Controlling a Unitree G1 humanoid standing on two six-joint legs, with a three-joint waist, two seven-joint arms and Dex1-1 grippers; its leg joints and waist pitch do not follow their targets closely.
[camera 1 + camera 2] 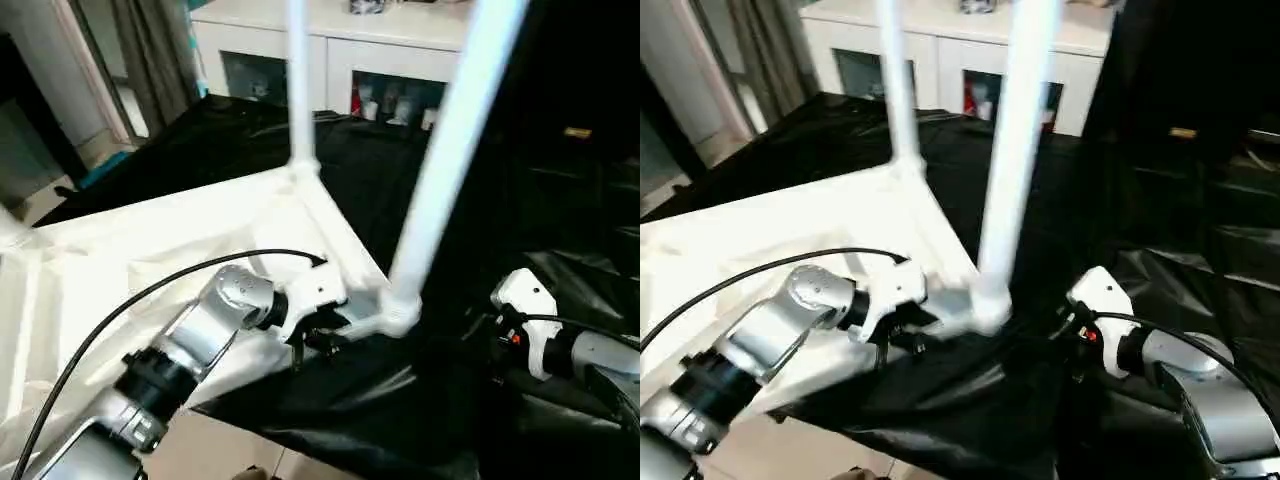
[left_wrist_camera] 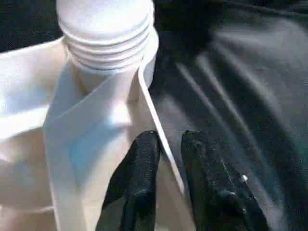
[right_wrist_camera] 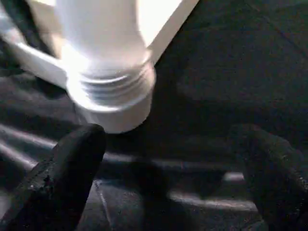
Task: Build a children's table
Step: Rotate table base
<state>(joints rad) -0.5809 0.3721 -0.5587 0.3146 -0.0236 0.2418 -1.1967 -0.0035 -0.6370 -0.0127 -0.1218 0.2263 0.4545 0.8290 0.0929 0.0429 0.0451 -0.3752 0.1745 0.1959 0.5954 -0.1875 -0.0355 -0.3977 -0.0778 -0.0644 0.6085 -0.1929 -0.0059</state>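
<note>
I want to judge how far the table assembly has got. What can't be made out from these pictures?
- Near leg and far leg: tops cut off by the upper edge in both eye views.
- Near leg's thread in its corner socket: blurred in the right wrist view; full seating unclear.
- Table top: its left side runs off the picture edge, hiding the other corners.
- Left gripper: fingers straddle the table's rim; contact unclear.
</note>
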